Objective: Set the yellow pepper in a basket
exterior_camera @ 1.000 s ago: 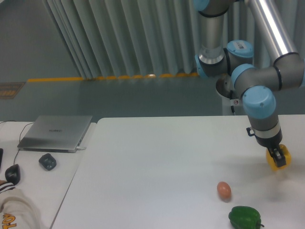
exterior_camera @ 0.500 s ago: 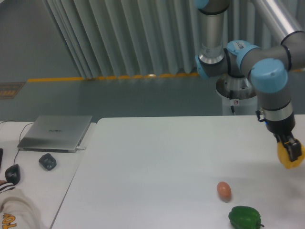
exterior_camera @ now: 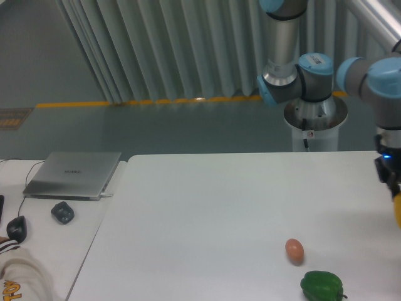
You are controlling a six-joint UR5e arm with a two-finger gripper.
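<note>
the arm's wrist hangs vertically at the right frame edge, above the white table (exterior_camera: 207, 207). the gripper (exterior_camera: 397, 199) is mostly cut off, so i cannot tell its finger state. a sliver of yellow pepper (exterior_camera: 398, 210) shows there, off the table. an orange-brown egg (exterior_camera: 294, 250) and a green pepper (exterior_camera: 322, 286) lie near the front edge.

The robot arm (exterior_camera: 294, 69) reaches over to the far right edge of the picture. Only a bit of the end effector (exterior_camera: 396, 188) shows there, so its jaws cannot be read. A thin strip of the yellow pepper (exterior_camera: 398, 210) peeks in just below it, up off the white tabletop (exterior_camera: 207, 213). A small orange-brown egg (exterior_camera: 294, 249) lies on the tabletop. A dark green pepper (exterior_camera: 322, 286) sits near it, lower right. A closed grey laptop (exterior_camera: 74, 174) rests at the left.
</note>
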